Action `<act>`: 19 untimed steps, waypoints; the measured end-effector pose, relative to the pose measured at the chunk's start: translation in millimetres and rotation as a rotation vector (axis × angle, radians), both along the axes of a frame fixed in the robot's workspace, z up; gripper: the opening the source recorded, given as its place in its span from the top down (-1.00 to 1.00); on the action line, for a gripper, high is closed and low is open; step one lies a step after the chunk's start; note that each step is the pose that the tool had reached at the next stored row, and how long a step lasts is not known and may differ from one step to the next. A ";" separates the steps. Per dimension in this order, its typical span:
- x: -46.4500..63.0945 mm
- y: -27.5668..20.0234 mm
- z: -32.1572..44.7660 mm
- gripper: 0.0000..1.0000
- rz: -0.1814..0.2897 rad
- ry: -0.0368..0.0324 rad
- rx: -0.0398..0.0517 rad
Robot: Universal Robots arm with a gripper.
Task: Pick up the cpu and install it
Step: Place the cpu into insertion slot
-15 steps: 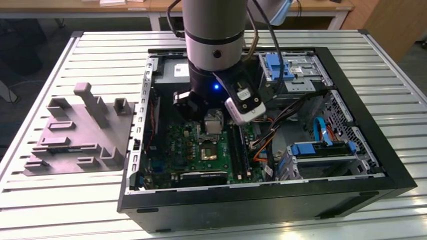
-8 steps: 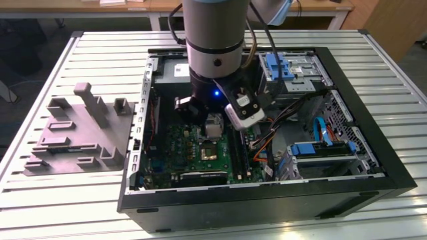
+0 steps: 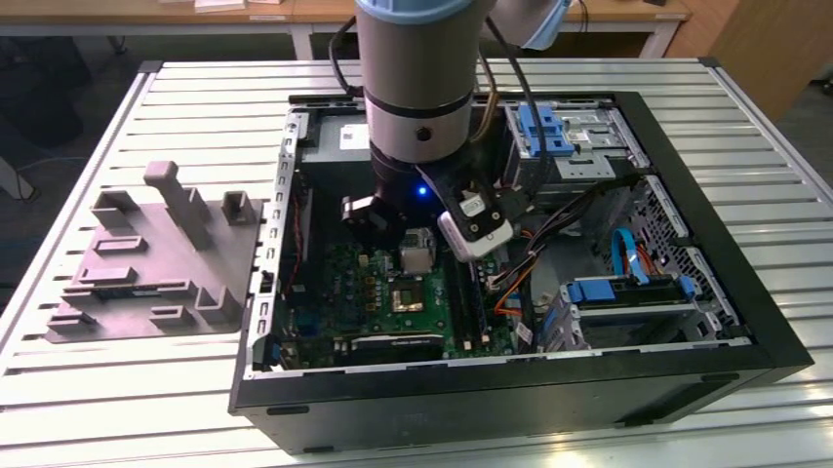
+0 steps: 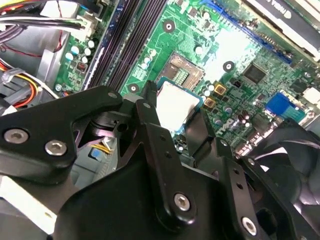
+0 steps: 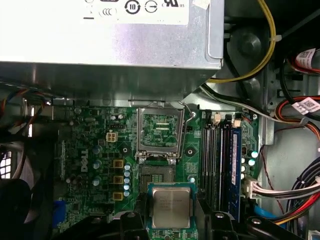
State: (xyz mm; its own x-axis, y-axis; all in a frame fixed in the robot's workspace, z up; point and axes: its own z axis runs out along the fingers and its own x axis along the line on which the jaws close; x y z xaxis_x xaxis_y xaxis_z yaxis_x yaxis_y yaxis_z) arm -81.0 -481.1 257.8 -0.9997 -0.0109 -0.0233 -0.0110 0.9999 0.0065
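Slatted table, open case, end effector gripping cpu near socket

This looks like a robotics lab or test workshop. A Universal Robots arm reaches into an open desktop computer case lying on a slatted aluminium-profile table. At nine o'clock from the case stands a grey parts fixture. At twelve o'clock, wooden desks line the background.

Dull silvery metal-topped cpu
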 end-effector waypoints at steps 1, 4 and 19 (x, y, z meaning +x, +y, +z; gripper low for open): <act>0.0 0.0 -1.2 0.06 0.000 -0.0001 0.0000; 0.0 -0.3 -6.8 0.06 0.000 0.0002 0.0000; -3.2 -3.3 -29.4 0.06 0.007 0.0014 -0.0228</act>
